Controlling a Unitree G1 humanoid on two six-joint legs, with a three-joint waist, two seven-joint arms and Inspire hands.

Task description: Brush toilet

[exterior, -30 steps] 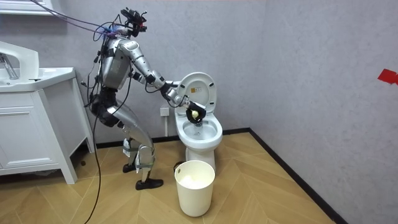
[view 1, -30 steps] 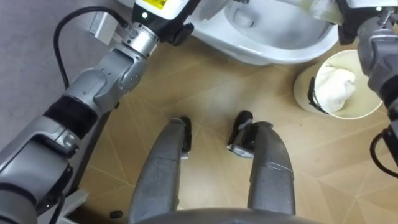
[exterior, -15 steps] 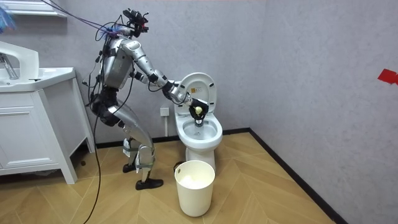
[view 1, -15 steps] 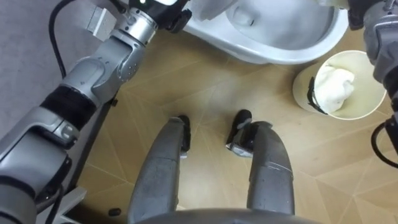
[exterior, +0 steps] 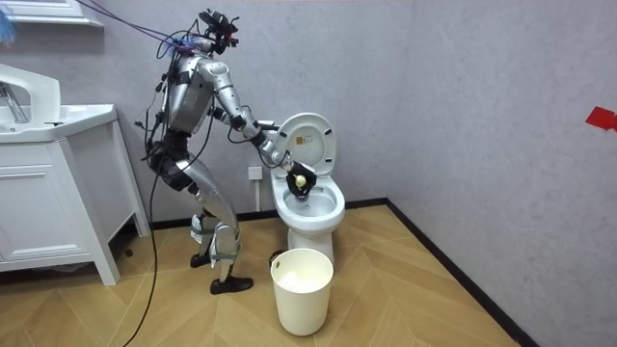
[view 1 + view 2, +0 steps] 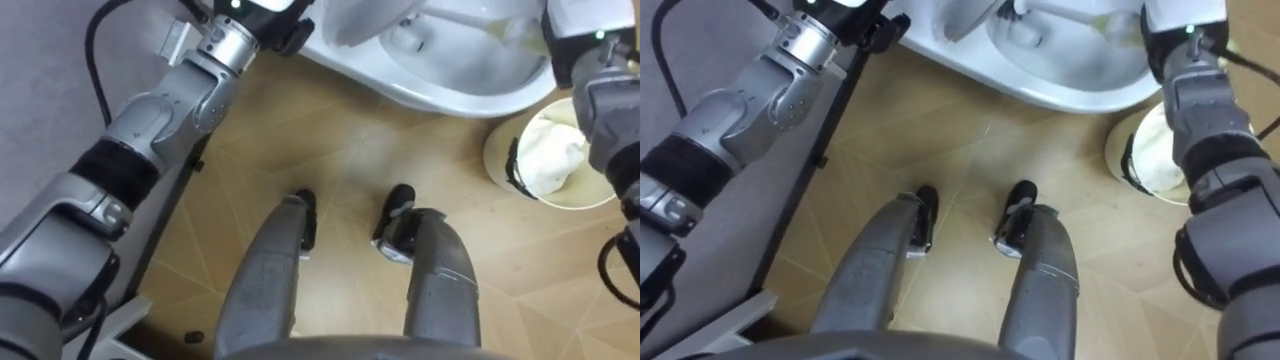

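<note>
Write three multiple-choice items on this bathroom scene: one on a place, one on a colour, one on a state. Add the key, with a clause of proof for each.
1. Where does the bin stand?
A. on the sink cabinet
B. hung on a hook
C. on the floor in front of the toilet

2. What colour is the bin?
A. black
B. white
C. red

3. How is the toilet's lid?
A. raised
B. shut
C. taken off and lying flat

Key:
1 C, the room view shows the bin on the wooden floor just in front of the toilet.
2 B, its side and rim are white in every view.
3 A, the lid stands upright behind the open bowl.
</note>
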